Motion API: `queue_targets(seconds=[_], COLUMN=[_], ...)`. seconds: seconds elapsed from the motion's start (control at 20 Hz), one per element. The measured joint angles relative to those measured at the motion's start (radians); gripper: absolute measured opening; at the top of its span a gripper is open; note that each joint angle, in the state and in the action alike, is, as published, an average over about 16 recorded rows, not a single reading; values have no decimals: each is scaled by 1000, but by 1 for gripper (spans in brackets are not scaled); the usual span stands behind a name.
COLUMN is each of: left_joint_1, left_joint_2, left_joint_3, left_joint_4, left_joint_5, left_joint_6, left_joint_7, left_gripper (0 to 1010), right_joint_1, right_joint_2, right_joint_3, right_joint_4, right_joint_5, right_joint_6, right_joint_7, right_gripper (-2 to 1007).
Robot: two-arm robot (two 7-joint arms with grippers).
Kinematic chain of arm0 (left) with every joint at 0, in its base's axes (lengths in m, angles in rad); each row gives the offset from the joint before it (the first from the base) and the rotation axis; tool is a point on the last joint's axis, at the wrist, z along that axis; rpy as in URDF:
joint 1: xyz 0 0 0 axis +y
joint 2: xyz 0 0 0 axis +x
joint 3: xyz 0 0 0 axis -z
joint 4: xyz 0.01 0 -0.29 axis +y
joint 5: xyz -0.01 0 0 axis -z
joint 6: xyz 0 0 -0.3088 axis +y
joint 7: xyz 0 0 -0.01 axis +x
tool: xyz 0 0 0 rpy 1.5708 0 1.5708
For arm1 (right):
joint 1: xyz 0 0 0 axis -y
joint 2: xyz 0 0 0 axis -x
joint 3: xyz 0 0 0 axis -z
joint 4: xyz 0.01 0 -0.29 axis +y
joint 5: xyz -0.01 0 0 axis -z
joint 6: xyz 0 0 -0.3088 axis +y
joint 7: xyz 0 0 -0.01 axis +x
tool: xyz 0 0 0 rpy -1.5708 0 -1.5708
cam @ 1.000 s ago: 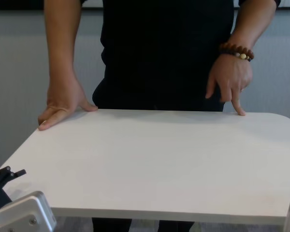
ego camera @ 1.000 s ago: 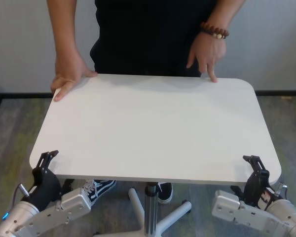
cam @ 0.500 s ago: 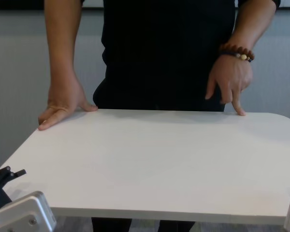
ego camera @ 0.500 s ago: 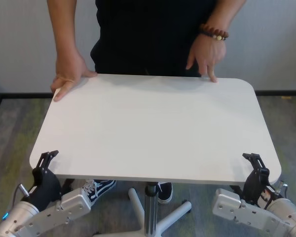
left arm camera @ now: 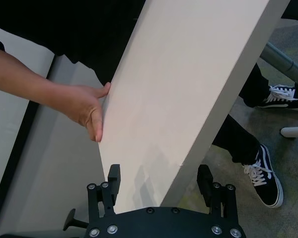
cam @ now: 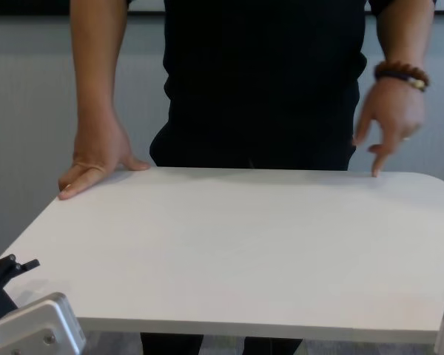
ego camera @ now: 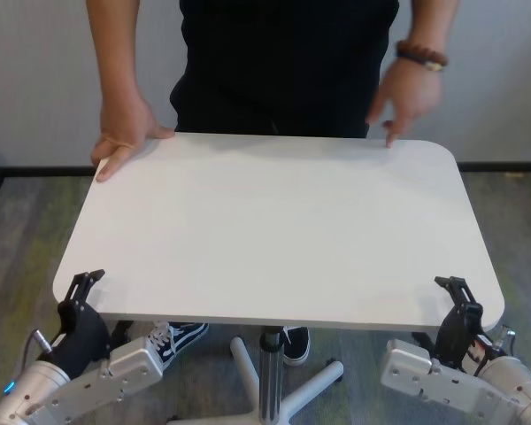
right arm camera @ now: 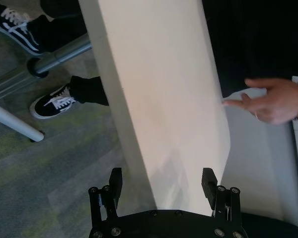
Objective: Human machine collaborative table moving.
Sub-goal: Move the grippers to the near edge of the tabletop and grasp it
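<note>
Squarely ahead: white table (ego camera: pixel 274 230), near edge toward the robot, far edge against the person (ego camera: pixel 283 62) in the black shirt. Head and shoulders cut off at the top of head and chest views; legs mostly hidden behind the tabletop, only dark sneakers (ego camera: pixel 179 338) showing beneath. Table's metal pole (ego camera: pixel 270 376) visible under the near edge, with white base legs partly cut off at the bottom.

At the far corner on the robot's left: one hand (ego camera: pixel 122 137) lying flat on the tabletop. At the far corner on the robot's right: the other hand (ego camera: pixel 405 93), beaded bracelet (ego camera: pixel 420 55) on the wrist, somewhat blurred, one fingertip touching or nearly touching the surface; contact hard to tell.

Left gripper (left arm camera: pixel 159 181) at the near left corner, jaws spread wide, one finger above the tabletop and one below, straddling the thin edge without clamping it. Right gripper (right arm camera: pixel 161 183) at the near right corner, likewise spread wide across the edge, not squeezing. Both grippers largely cut off by the frame in the chest view: only black finger parts and a silver housing on the left and a sliver of metal on the right.
</note>
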Motion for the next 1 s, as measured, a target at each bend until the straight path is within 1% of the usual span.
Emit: queue_targets(seconds=[0.1,0.4,0.9,1.0], left_joint_1=[0,0,0,0], left_joint_2=[0,0,0,0], left_joint_3=[0,0,0,0], left_joint_4=[0,0,0,0], left_joint_5=[0,0,0,0], left_joint_6=[0,0,0,0], left_joint_7=[0,0,0,0], left_gripper=[1001,1001,1001,1001], right_joint_1=[1,-1,-6,-7], right_joint_2=[-1,-6,-15,-15], right_joint_3=[0,7,18,19], right_joint_4=[1,1,-3,-3], right_joint_5=[-2,-16,-38,-39], right_joint_6=[0,0,3,3], right_joint_7=[2,-4,-25,-24], right_gripper=[1005,1005,1005,1005])
